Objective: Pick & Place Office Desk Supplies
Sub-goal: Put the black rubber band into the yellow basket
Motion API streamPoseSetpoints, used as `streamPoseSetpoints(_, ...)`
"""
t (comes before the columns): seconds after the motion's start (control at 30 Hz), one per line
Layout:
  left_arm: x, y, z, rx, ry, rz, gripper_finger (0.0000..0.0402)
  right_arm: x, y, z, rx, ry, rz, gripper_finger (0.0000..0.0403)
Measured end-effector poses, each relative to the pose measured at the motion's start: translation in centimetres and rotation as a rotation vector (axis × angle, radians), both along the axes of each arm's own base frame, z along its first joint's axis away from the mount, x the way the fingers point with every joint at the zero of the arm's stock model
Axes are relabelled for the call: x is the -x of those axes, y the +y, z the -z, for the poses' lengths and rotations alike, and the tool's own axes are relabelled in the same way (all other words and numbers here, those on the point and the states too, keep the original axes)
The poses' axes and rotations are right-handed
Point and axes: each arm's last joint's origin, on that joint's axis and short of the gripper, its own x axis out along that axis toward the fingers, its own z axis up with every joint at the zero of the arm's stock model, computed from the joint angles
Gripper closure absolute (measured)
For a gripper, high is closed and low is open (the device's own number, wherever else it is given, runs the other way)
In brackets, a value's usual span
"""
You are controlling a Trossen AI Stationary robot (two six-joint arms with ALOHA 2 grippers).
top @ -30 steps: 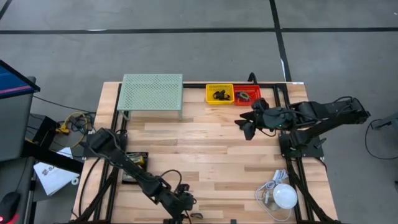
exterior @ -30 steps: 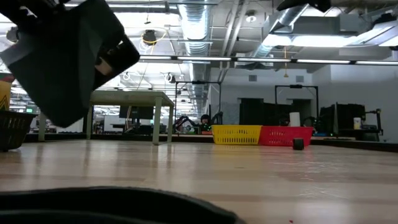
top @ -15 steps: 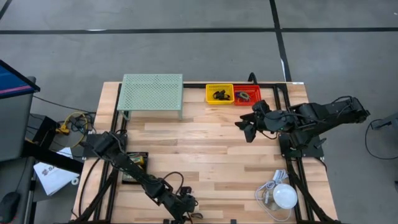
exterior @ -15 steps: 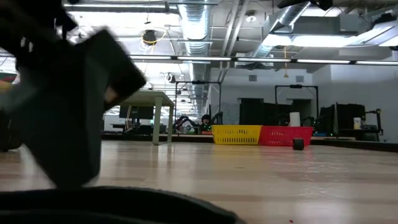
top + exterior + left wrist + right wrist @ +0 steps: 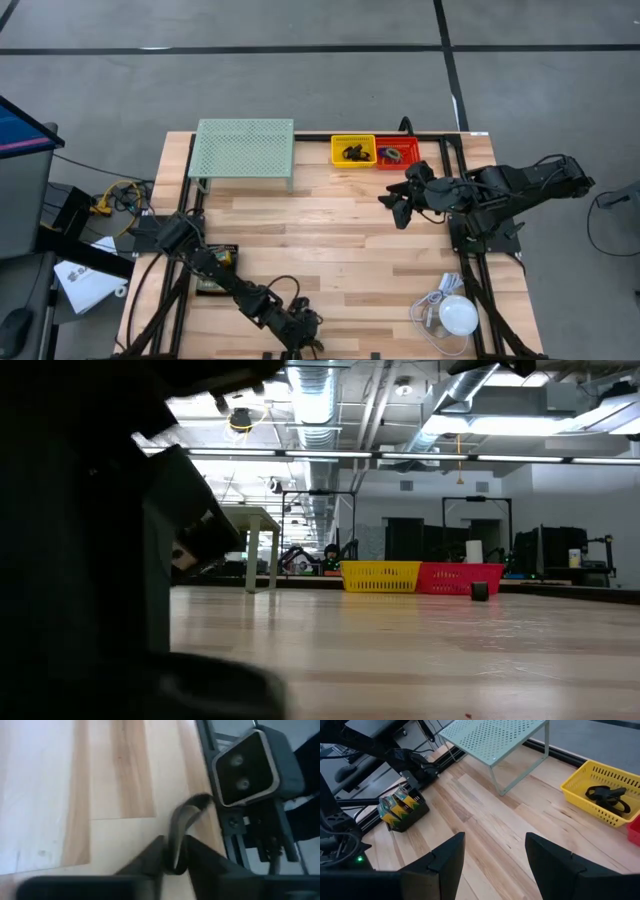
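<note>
Dark curved clip point(image 5: 182, 820) clamped between left gripper point(image 5: 172, 865) fingers at table's near edge; right gripper point(image 5: 492, 857) fingers apart.

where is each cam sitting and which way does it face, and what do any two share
High view: above the table, looking straight down; shows both arms, left gripper at the near edge, right gripper by the bins.
Low view: at tabletop height, looking across to the yellow bin; the left arm fills its left side.
Left wrist view: down past its fingers, which pinch a dark clip.
Right wrist view: between its open fingers toward the mesh stand.
Shared: high and right wrist views both show the yellow bin.
</note>
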Motion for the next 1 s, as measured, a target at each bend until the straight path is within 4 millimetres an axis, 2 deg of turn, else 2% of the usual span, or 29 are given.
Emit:
streamPoseSetpoints(0.07, -0.2, 0.3, 0.1, 0.018, 0.024, -0.012, 0.0374, 0.0, 0.0, 0.0, 0.001, 0.005, 0.000, 0.0198)
streamPoseSetpoints(0.1, -0.2, 0.4, 0.1, 0.025, 0.029, -0.018, 0.0387, 0.0, 0.0, 0.0, 0.001, 0.006, 0.000, 0.0198)
streamPoseSetpoints(0.23, -0.5, 0.8, -0.2, 0.058, 0.040, -0.048, 0.0396, 0.0, 0.0, 0.1, 0.002, 0.008, 0.000, 0.0198)
streamPoseSetpoints(0.33, -0.8, 1.5, -1.5, 0.066, 0.021, -0.066, 0.0397, 0.1, 0.0, 0.1, 0.003, 0.010, 0.000, 0.0198)
streamPoseSetpoints(0.5, -0.4, 3.1, -5.2, 0.033, 0.005, -0.109, 0.0399, 0.1, 0.2, 0.1, 0.002, 0.010, -0.009, 0.0198)
streamPoseSetpoints(0.6, 0.8, 3.6, -8.1, 0.055, 0.013, -0.029, 0.0400, 0.4, 0.4, -0.1, -0.001, 0.003, -0.021, 0.0198)
streamPoseSetpoints(0.7, 1.6, 3.5, -11.7, 0.155, -0.072, 0.071, 0.0400, 0.7, 0.5, -0.2, -0.011, -0.008, -0.027, 0.0198)
streamPoseSetpoints(0.77, 1.5, 4.0, -13.7, 0.177, -0.176, 0.060, 0.0400, 0.9, 0.6, -0.4, -0.009, -0.022, -0.020, 0.0198)
streamPoseSetpoints(0.87, -0.3, 7.0, -15.9, 0.152, -0.351, -0.083, 0.0400, 1.4, 0.9, -0.7, -0.003, -0.048, -0.007, 0.0198)
streamPoseSetpoints(1.0, -3.7, 14.1, -17.1, 0.124, -0.483, -0.342, 0.0401, 2.1, 1.3, -1.1, 0.003, -0.081, -0.003, 0.0198)
